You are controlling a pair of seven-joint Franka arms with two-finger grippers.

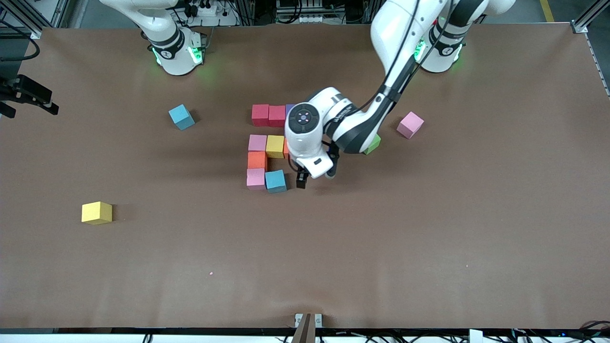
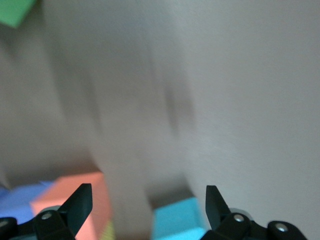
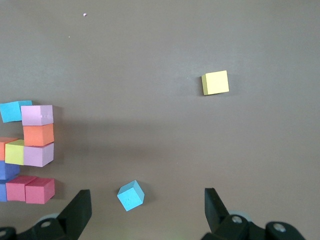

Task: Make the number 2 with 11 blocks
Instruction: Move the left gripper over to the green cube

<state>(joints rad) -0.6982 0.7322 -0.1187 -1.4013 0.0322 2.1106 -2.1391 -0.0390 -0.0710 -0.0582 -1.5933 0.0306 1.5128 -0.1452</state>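
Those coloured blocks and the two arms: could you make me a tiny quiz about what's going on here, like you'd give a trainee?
1. True or false: the left gripper is holding a block.
2. Which loose block lies nearest the front camera? A) the yellow block B) the loose blue block C) the loose pink block
3. Fill in: the row of the figure nearest the front camera holds a pink block and a ____ block.

Key: 1. False; its fingers are open and empty, low beside the figure's blue block. 2. A. 3. blue. The right gripper waits open, high over the table.
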